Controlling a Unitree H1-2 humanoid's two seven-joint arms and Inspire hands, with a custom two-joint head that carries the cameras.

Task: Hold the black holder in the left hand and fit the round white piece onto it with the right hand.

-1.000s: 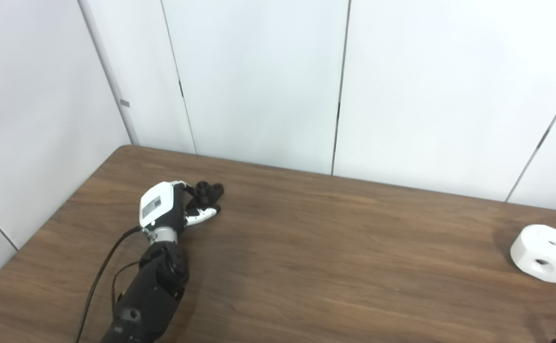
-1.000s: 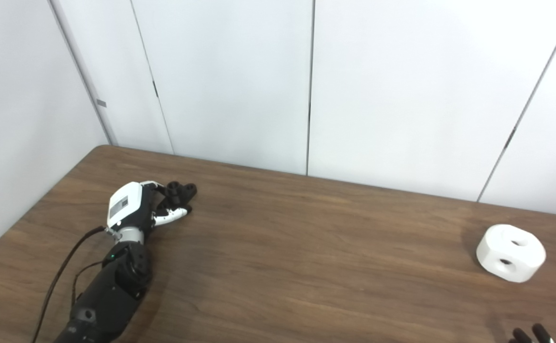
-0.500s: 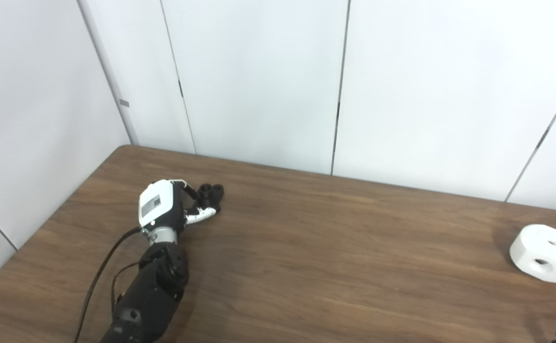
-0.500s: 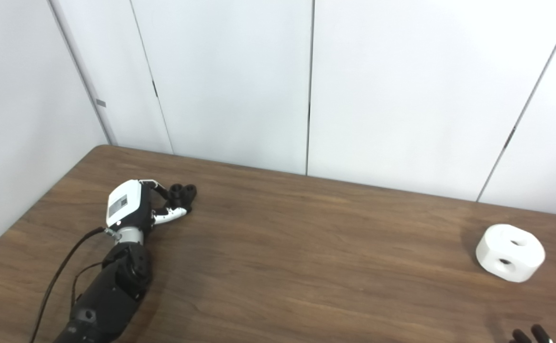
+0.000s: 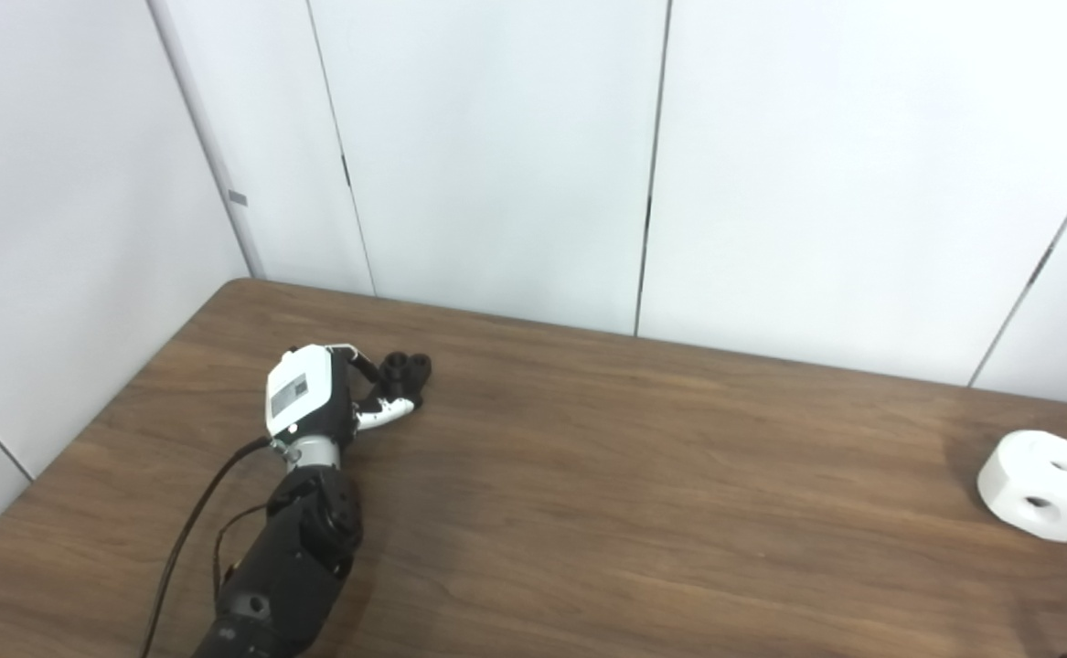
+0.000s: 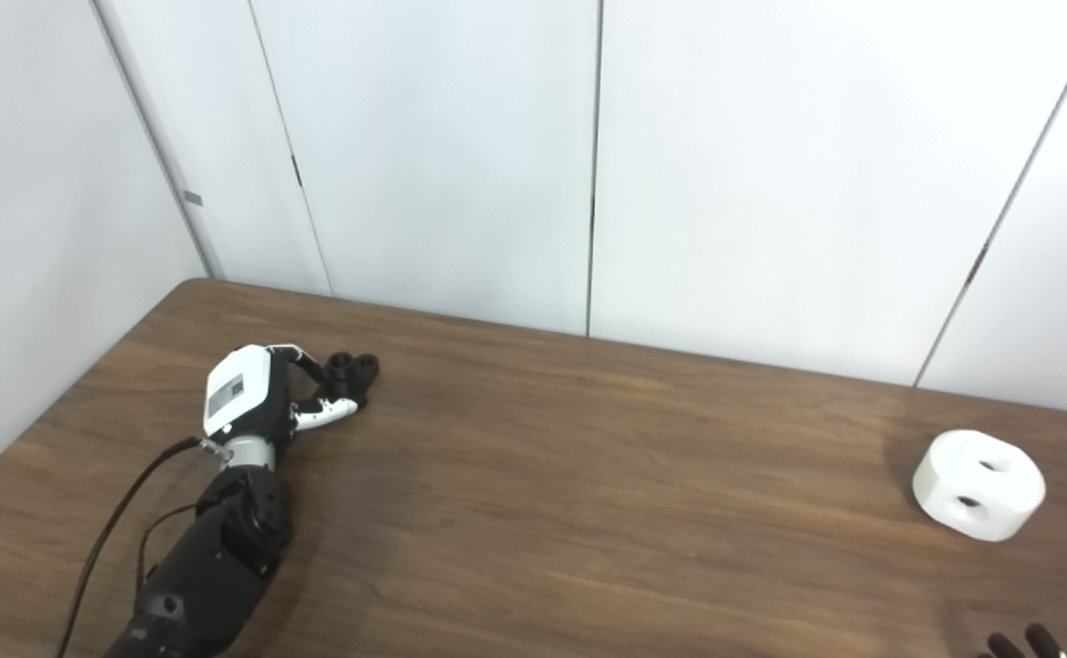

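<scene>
The black holder (image 5: 406,367), a small piece with two round posts, lies on the brown table (image 5: 643,512) at the far left. My left hand (image 5: 312,395) reaches it from the near side. Its dark fingers (image 5: 361,364) curl onto the holder's left side and its white thumb (image 5: 389,414) presses in just below, so the hand is closed around the holder at table level. The round white piece (image 6: 978,498), with two holes, sits far to the right, untouched. Only the dark fingertips of my right hand (image 6: 1019,646) show at the bottom edge, below the white piece.
White wall panels (image 5: 496,155) stand close behind the table's far edge and along its left side. A black cable (image 5: 187,530) runs beside my left forearm. Bare wood stretches between the holder and the white piece.
My left hand has drawn in a little tighter on the holder, which now shows a lower profile. The right fingertips have sunk slightly toward the bottom edge. The white piece has not moved.
</scene>
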